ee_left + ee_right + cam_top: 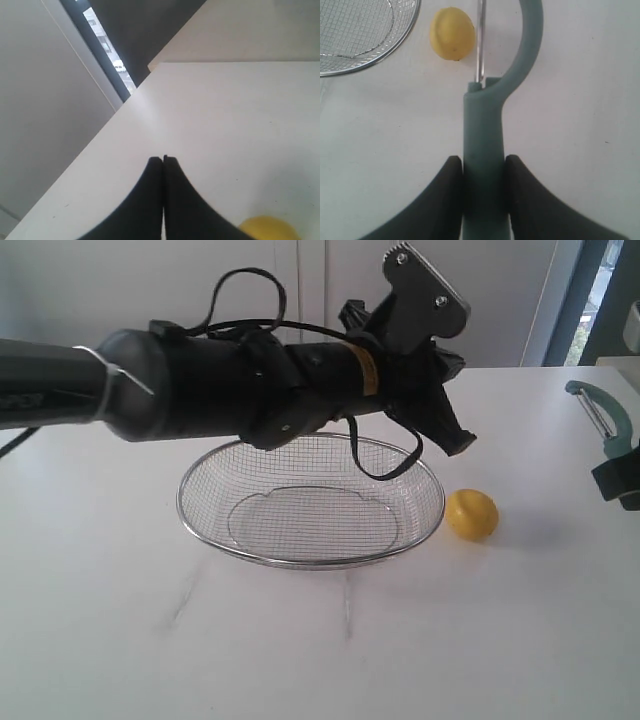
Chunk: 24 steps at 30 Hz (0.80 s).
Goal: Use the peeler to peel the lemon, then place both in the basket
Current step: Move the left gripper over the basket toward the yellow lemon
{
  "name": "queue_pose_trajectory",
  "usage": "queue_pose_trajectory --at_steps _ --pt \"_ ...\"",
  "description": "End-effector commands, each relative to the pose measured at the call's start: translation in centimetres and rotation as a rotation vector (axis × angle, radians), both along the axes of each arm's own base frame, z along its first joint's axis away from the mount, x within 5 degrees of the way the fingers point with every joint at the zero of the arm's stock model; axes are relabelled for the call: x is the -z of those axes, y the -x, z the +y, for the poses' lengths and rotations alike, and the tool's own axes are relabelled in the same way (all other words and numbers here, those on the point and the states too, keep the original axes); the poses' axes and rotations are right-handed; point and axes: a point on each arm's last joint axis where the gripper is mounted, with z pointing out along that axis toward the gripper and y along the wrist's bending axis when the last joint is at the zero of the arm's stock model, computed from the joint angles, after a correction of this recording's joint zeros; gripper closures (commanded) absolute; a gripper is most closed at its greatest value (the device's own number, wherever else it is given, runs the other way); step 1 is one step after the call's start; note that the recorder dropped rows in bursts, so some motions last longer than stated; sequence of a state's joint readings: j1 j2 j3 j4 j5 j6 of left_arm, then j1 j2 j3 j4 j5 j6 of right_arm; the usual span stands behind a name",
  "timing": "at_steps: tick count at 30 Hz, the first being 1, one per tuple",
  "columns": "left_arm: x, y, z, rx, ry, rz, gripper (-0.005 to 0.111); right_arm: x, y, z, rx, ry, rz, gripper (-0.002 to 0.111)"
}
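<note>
The yellow lemon [471,514] lies on the white table just right of the wire-mesh basket [310,562]. My left gripper [461,444] hangs above the basket's right rim, up and left of the lemon, shut with nothing in it. In the left wrist view its fingertips [163,159] touch, and the lemon [270,227] shows at the frame's edge. My right gripper [483,165] is shut on the teal handle of the peeler [483,125], whose blade points toward the lemon [452,33]. At the far right of the exterior view the peeler [600,415] stands upright above the table.
The left arm's dark body [200,385] stretches across the exterior view above the basket. The basket [395,50] holds nothing. A wall and window frame [570,300] stand behind the table's far edge.
</note>
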State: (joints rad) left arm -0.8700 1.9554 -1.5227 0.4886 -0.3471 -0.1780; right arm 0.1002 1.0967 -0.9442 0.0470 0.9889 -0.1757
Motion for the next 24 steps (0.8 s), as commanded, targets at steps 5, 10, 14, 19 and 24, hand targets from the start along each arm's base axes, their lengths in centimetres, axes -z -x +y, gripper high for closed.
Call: queue_pose_trajectory --at_steps 5,10,14,19,24 --pt "1.5 -1.0 -5.1 -0.004 -0.068 0.025 0.107 0.0 0.1 -0.1 0.011 -0.005 -0.012 0.108" --pt "3.0 -1.0 -6.6 -0.070 -0.224 0.105 0.107 0.0 0.1 -0.1 0.011 -0.005 -0.012 0.108" --pt "3.8 -1.0 -6.2 -0.118 -0.322 0.170 0.107 0.0 0.1 -0.1 0.011 -0.006 -0.020 0.108" --pt "4.5 0.0 -6.4 -0.006 -0.397 0.218 0.107 0.0 0.1 -0.1 0.011 -0.006 -0.020 0.108" --pt "4.0 1.8 -7.1 0.230 -0.457 0.281 0.107 0.0 0.1 -0.1 0.011 -0.006 -0.020 0.108"
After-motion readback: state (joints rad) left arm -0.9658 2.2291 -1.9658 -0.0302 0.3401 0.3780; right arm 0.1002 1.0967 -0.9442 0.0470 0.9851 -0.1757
